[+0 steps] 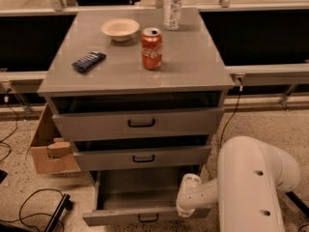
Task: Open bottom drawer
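The bottom drawer [137,215] of the grey cabinet [135,71] is pulled far out, showing its plain grey tray [135,190] and a small black loop handle [148,218] on the front panel. My white arm [251,182] comes in from the lower right. Its wrist [189,202] ends at the right end of the drawer's front. The gripper itself is hidden behind the wrist and the drawer front, so its fingers do not show.
The top drawer [140,123] and middle drawer [142,157] stand slightly out. On the cabinet top are a red soda can [151,49], a white bowl [119,29], a clear bottle [172,6] and a blue snack bar [89,61]. A cardboard box [48,149] and black cables [34,207] lie on the floor at left.
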You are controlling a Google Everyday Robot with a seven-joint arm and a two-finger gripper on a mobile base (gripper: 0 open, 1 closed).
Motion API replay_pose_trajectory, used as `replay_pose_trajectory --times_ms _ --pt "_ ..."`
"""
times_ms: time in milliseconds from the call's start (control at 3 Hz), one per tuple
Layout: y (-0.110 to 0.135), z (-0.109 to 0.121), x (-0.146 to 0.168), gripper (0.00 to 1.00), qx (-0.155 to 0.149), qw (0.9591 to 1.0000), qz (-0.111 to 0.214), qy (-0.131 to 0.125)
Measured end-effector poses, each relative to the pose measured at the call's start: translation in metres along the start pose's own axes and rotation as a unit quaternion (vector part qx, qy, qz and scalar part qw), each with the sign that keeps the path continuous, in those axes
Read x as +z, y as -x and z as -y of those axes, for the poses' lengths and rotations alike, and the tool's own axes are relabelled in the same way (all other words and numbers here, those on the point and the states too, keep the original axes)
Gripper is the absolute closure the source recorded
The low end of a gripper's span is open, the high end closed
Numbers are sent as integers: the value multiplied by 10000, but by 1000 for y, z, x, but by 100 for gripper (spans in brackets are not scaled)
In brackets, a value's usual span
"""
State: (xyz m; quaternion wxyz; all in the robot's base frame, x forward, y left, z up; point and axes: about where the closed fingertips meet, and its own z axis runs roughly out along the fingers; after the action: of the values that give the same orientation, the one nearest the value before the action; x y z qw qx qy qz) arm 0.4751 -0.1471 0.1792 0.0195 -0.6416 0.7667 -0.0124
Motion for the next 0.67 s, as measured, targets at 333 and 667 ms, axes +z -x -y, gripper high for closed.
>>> replay_pose_trajectory --times_ms 333,667 --pt "0 1 -5 100 0 10000 0 0" --pt "0 1 -5 100 0 10000 0 0"
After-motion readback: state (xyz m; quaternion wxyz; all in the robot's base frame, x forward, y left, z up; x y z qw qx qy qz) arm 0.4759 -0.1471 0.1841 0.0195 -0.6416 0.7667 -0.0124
